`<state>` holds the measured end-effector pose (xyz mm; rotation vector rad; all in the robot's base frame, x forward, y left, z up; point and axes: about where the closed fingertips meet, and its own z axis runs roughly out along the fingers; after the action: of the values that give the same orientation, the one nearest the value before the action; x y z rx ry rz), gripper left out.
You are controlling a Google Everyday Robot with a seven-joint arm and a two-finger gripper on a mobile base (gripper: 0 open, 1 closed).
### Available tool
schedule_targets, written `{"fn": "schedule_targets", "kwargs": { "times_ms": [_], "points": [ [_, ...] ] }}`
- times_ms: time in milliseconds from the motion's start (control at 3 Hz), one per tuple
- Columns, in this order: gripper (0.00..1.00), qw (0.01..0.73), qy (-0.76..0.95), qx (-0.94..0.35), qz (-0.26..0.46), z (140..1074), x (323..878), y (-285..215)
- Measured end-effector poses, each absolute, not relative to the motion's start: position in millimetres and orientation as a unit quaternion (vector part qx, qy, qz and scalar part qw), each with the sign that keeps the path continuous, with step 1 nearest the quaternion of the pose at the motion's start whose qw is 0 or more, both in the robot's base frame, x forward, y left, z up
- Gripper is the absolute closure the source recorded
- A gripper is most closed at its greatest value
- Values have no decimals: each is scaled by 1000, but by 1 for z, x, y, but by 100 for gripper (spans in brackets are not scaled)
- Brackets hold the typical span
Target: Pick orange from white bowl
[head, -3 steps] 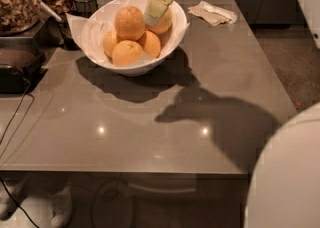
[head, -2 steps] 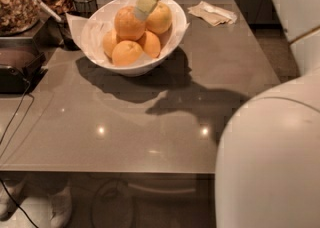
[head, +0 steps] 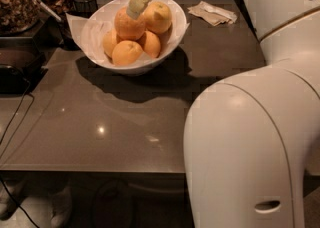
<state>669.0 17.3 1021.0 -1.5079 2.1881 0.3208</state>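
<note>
The white bowl (head: 150, 64) stands at the back of the grey table, lined with white paper. In it the large deep orange (head: 128, 27) lies on top of the pile. A paler yellowish orange (head: 159, 16) sits to its right, and smaller oranges (head: 127, 53) lie below. My gripper (head: 135, 11) reaches down from the top of the view, and its tip hovers above the large orange. Its upper part is cut off by the frame's top edge.
My white arm housing (head: 250, 137) fills the right side of the view. A crumpled napkin (head: 215, 12) lies right of the bowl. Dark containers (head: 17, 2) and a black appliance (head: 15, 67) stand at the left, with a cable (head: 12, 122). The table's front edge (head: 100, 169) is near.
The gripper has moved left, from the right side of the bowl to above the large orange. My arm housing has come to cover more of the right side.
</note>
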Motion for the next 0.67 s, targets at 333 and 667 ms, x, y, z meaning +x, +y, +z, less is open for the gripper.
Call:
{"fn": "schedule_targets", "kwargs": {
  "times_ms": [333,667],
  "points": [
    [21,225,799,-544,122,1012,680,25],
    [22,221,798,-548,120,1004,688,37]
  ]
}}
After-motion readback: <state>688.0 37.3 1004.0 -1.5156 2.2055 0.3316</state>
